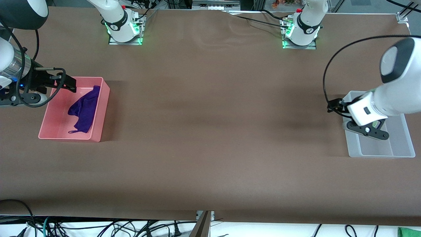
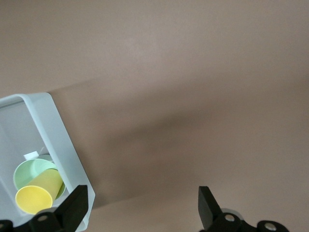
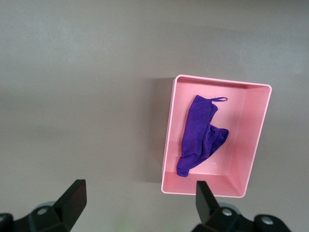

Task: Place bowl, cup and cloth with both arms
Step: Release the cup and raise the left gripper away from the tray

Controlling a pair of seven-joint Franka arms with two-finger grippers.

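I hold the left gripper (image 2: 140, 212) spread and empty over the grey bin's (image 1: 403, 136) edge; cup (image 2: 39, 192) lies in bowl (image 2: 28, 170) inside. The right gripper (image 3: 137, 208), also spread, is over the pink bin's (image 1: 104, 98) rim; cloth (image 1: 84, 109) inside. Risk: either arm descending clips a wall, shifting its bin.

A: Cloth (image 3: 200, 136)? 
B: Deep purple, crumpled, loop tag showing; in the pink bin (image 3: 253, 140), below the open right gripper (image 3: 136, 203).

A: Cup (image 2: 39, 192), bowl (image 2: 30, 171)? 
B: Yellow cup tilted in the sage-green bowl; in the grey bin (image 2: 53, 130), beside the open left gripper (image 2: 142, 209).
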